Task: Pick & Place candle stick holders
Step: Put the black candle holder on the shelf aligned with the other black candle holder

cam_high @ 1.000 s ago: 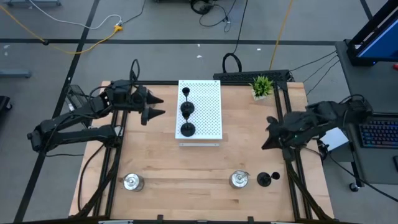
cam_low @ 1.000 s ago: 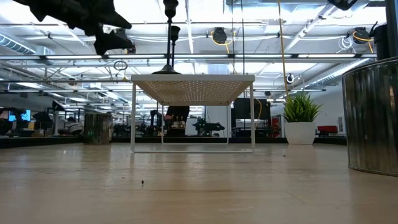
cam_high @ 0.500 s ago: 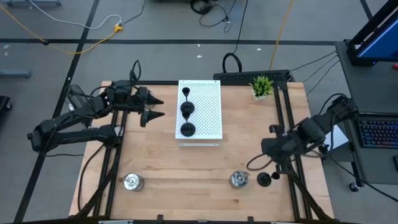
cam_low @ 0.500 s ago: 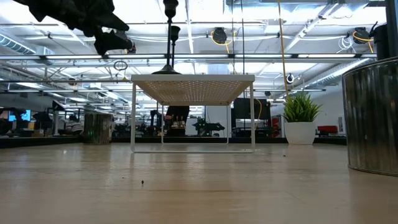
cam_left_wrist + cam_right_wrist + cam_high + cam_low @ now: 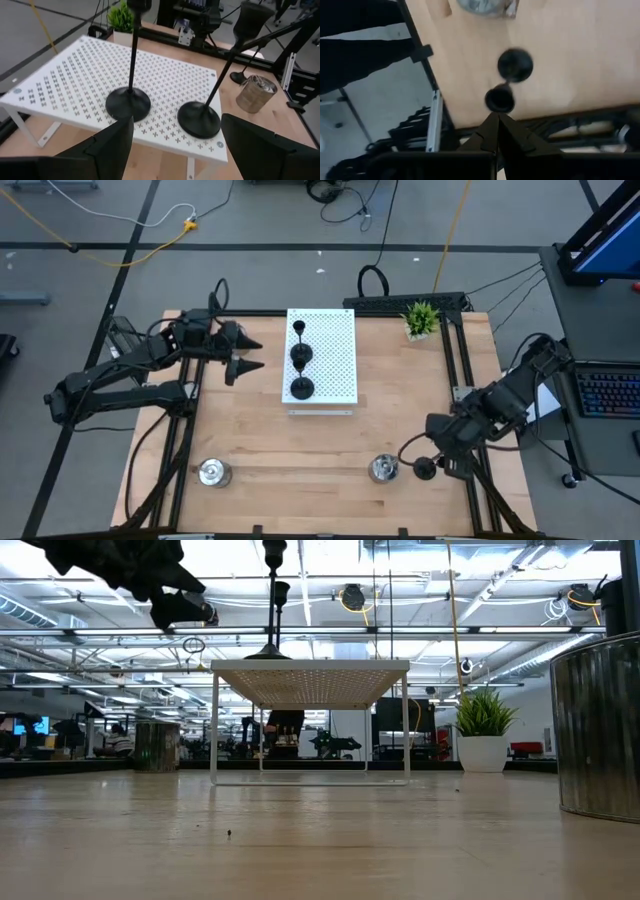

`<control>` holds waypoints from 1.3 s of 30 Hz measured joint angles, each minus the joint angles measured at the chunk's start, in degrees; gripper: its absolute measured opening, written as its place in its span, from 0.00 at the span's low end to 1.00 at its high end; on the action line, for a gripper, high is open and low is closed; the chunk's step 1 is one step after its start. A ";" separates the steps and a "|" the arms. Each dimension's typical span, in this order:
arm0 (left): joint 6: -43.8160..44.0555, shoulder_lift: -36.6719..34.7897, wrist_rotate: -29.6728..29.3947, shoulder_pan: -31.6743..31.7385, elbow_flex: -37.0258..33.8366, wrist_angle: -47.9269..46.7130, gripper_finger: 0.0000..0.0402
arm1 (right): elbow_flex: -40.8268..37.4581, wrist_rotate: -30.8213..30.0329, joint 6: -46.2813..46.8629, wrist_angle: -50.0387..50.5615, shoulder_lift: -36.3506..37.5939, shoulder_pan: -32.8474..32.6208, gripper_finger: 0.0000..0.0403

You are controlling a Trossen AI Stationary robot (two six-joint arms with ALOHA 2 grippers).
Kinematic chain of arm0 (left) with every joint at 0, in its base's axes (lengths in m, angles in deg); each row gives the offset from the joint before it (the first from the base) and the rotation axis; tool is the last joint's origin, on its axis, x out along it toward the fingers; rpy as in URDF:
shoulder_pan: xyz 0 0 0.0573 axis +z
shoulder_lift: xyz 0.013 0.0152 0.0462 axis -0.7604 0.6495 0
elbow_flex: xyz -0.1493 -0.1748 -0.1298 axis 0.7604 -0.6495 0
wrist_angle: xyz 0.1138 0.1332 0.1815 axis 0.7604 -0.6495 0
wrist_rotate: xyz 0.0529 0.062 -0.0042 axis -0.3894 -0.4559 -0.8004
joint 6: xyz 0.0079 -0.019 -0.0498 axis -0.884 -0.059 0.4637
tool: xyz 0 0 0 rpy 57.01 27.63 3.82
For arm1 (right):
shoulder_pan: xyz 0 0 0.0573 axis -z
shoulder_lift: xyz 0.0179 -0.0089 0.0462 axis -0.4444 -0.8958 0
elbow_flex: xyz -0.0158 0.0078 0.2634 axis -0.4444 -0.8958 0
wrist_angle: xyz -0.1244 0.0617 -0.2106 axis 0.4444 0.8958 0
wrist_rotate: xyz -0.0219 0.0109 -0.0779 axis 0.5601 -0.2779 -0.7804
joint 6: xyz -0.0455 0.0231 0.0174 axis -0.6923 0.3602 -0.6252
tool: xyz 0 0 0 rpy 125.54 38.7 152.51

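Observation:
A black candle stick holder (image 5: 425, 468) stands on its round base on the wood table near the right front, beside a squat silver holder (image 5: 383, 469). My right gripper (image 5: 496, 119) hovers above the black holder, shut and pointing steeply down; in its wrist view the holder's cup (image 5: 500, 100) shows just past the fingertips. Two more black holders (image 5: 127, 103) (image 5: 200, 119) stand on the white perforated board (image 5: 335, 340). My left gripper (image 5: 258, 353) is open, level, at the board's left side. Another silver holder (image 5: 212, 472) sits at the front left.
A small green potted plant (image 5: 421, 318) stands at the far right corner. Black frame rails (image 5: 465, 370) run along the table's right and left sides. Bare wood lies between the board and the front holders. In the low view the silver holder (image 5: 600, 730) looms at the right.
My right gripper has swung from the table's right side toward the near edge, ending over the black holder by the silver one. It tipped from near level to pointing steeply down and rolled about its own axis, staying shut. The holders have not moved.

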 joint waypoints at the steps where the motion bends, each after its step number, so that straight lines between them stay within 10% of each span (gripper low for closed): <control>1: 0.00 0.00 -0.01 0.00 0.00 -0.44 0.77 | 0.00 0.40 1.52 -0.16 -0.10 -0.54 0.00; 11: -0.50 0.00 -0.01 0.00 0.00 -0.67 0.77 | -0.10 -0.76 11.61 -0.76 -1.08 -3.65 0.08; 27: -0.76 0.00 0.00 0.00 0.00 -0.62 0.77 | -7.17 -1.58 14.27 -2.68 -1.07 -3.86 0.47; 39: -0.61 0.00 -0.01 0.00 0.00 -0.58 0.77 | -12.29 -1.66 12.56 -3.23 -1.03 -3.84 0.47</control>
